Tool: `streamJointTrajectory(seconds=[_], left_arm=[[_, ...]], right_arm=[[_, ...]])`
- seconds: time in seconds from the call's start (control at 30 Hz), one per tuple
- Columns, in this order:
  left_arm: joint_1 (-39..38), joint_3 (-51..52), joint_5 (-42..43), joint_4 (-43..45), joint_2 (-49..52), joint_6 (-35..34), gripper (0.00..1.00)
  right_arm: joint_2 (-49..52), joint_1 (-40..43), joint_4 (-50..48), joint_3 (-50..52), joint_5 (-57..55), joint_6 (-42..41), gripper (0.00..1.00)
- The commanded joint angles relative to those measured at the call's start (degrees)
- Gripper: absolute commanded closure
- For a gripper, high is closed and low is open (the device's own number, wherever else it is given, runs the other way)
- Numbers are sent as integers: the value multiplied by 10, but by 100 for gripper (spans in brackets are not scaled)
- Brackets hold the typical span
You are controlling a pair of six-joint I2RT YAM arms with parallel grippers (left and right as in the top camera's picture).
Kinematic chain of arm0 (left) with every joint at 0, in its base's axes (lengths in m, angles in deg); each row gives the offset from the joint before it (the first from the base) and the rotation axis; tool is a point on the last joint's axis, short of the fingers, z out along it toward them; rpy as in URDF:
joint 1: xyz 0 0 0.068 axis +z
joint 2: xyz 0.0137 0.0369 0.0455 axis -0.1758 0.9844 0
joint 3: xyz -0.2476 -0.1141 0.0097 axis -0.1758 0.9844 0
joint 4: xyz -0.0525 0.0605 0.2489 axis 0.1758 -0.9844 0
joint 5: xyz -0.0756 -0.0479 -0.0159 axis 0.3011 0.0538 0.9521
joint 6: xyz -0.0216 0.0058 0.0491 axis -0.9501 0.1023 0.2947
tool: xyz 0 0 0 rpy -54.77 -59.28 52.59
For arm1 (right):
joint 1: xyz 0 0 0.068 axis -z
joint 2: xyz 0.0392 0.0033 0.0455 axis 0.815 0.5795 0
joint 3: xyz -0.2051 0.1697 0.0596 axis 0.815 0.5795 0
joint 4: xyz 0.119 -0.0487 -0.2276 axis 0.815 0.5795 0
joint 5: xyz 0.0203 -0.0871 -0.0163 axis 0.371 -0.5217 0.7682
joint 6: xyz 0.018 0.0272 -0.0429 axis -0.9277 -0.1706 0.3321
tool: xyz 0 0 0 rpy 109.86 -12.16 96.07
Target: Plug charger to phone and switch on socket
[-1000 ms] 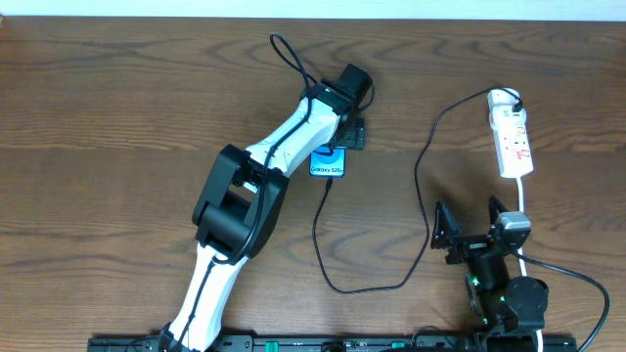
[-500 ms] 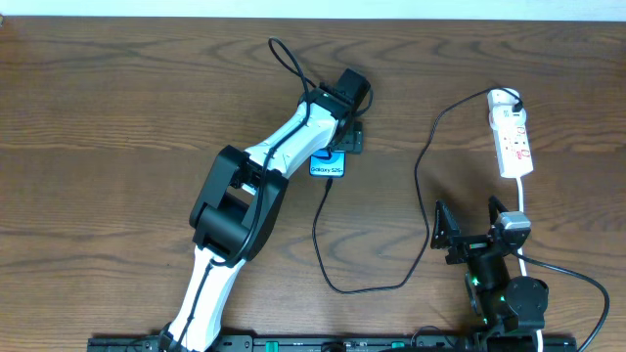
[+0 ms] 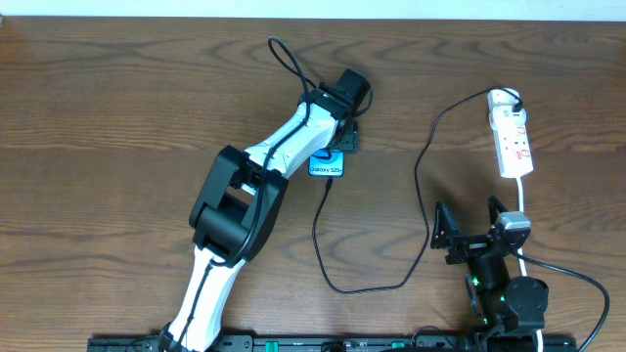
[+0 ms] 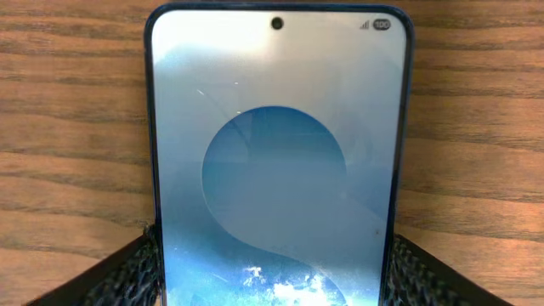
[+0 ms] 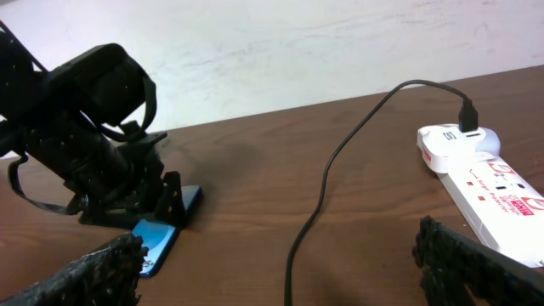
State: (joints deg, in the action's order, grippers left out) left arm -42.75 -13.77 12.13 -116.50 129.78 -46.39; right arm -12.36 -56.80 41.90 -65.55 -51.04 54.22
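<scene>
- Overhead view: the left gripper [image 3: 340, 143] is lowered over the phone [image 3: 327, 164], whose lit lower end projects beyond the fingers on the side nearer the arm's base.
- The charger [image 3: 318, 240] is traced from that projecting end, in a loop across the table [image 3: 117, 117], to the far end of the socket [image 3: 513, 142]. Whether its tip sits in the phone cannot be told.
- The right gripper [image 3: 469, 223] is spread wide with nothing between its fingers. The socket lies ahead of them, well apart, and its white cord [image 3: 523, 196] passes just beside the right-hand finger.
- Left wrist view: the phone [image 4: 276, 170] lies screen-up between the pads [image 4: 127, 276], each shown against one long edge with no gap visible (a firm grasp cannot be confirmed).
- Right wrist view: the open fingers [image 5: 93, 272] frame the scene. The socket [image 5: 493, 183] is ahead of the right-hand finger, with the charger [image 5: 340, 161] plugged into its far end. The phone [image 5: 161, 242] lies beyond the left-hand finger, under the other arm's fingers.
</scene>
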Motion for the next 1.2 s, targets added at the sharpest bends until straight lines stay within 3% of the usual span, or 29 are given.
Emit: streamJointTrajectory(seconds=[0.0, 0.53, 0.67, 0.73, 0.93, 0.97, 1.17], left_arm=[[2, 15, -2, -5, 10, 2, 28], [2, 14, -2, -16, -146, -3, 28], [2, 14, 16, -47, -211, -54, 28], [3, 14, 64, -51, -229, -54, 28], [52, 14, 329, -50, -259, -74, 29], [77, 14, 406, -50, -259, -91, 29], [170, 14, 643, -50, -259, -94, 29]], right_arm=[[-3, -3, 2, 0, -1, -5, 1], [-3, -3, 2, 0, -1, -5, 1], [-3, -3, 2, 0, -1, -5, 1], [-3, -3, 2, 0, -1, -5, 1], [-3, -3, 2, 0, -1, -5, 1], [-3, -3, 2, 0, -1, -5, 1], [-3, -3, 2, 0, -1, -5, 1]])
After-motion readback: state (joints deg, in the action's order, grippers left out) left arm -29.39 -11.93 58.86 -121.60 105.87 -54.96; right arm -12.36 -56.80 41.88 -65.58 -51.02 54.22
